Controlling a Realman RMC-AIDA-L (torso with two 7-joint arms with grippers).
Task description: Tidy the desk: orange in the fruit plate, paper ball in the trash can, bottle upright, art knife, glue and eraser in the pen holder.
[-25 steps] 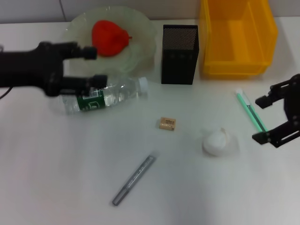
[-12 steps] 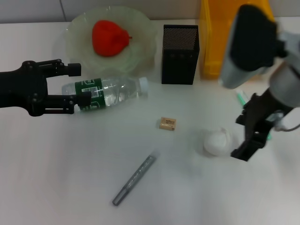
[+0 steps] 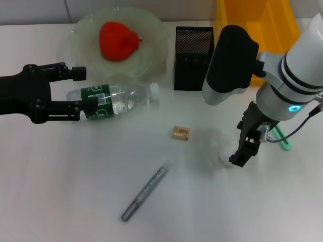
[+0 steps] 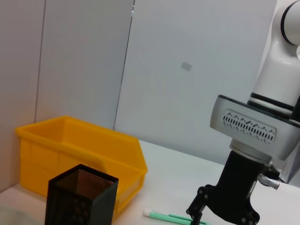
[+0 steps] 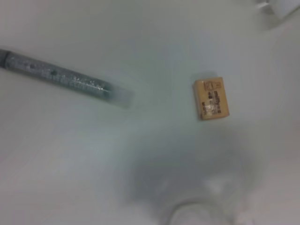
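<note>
Right gripper (image 3: 241, 151): above the paper ball (image 3: 226, 157), which shows only partly beneath it; its fingers are open. Open desk (image 3: 60, 201) lies on its near side.
Eraser (image 3: 180, 133): tan, printed label unreadable, just to the gripper's left.
Glue: grey, farther left and nearer you.
Art knife: green, just right of the gripper.
Left gripper (image 3: 83, 89): fingers spread, flanking the base of the lying bottle (image 3: 118, 99); green label, writing illegible.
Orange (image 3: 117, 40): in fruit plate (image 3: 151, 48).
Pen holder (image 3: 193, 58); trash can (image 3: 272, 30) behind.
</note>
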